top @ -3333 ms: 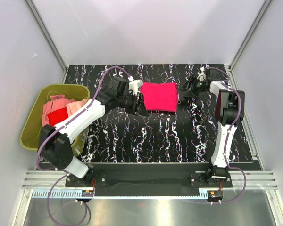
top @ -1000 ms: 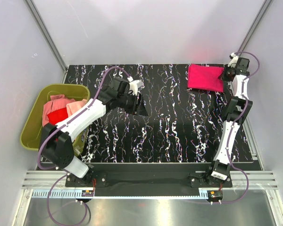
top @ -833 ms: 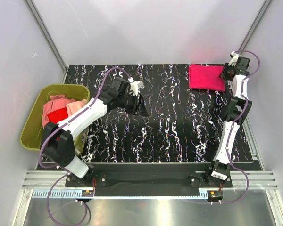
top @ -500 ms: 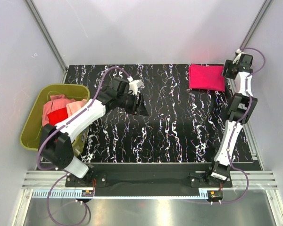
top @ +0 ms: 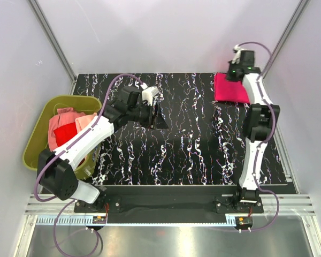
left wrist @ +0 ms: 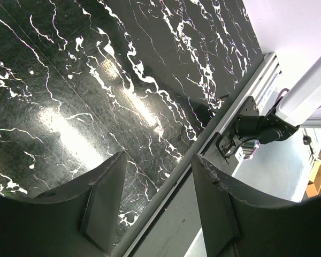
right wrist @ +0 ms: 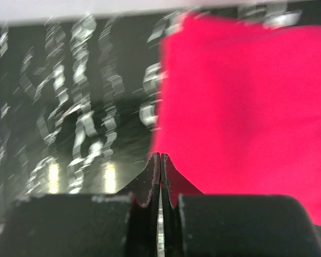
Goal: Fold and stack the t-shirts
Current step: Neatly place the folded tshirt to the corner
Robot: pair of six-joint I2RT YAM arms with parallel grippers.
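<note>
A folded magenta t-shirt [top: 231, 88] lies flat at the back right corner of the black marbled mat [top: 192, 144]; it also fills the right side of the right wrist view [right wrist: 246, 107]. My right gripper [top: 234, 71] hovers over the shirt's back left edge, its fingers [right wrist: 160, 158] pressed together and shut on nothing. In the olive tub [top: 36, 151] lie a red t-shirt [top: 66, 131] and salmon-pink t-shirts [top: 84, 121]. My left gripper [top: 158, 114] hangs over the mat's middle left, open [left wrist: 155, 198], with nothing between its fingers.
The tub stands off the mat's left edge, beside the left arm. White walls with metal posts close in the back and both sides. A metal rail [left wrist: 203, 155] runs along the mat's near edge, by the right arm's base [left wrist: 257, 126].
My right gripper let go of the magenta shirt at the back right corner, shut empty, and swung from the shirt's right side to above its back left. The left gripper shifted slightly.
</note>
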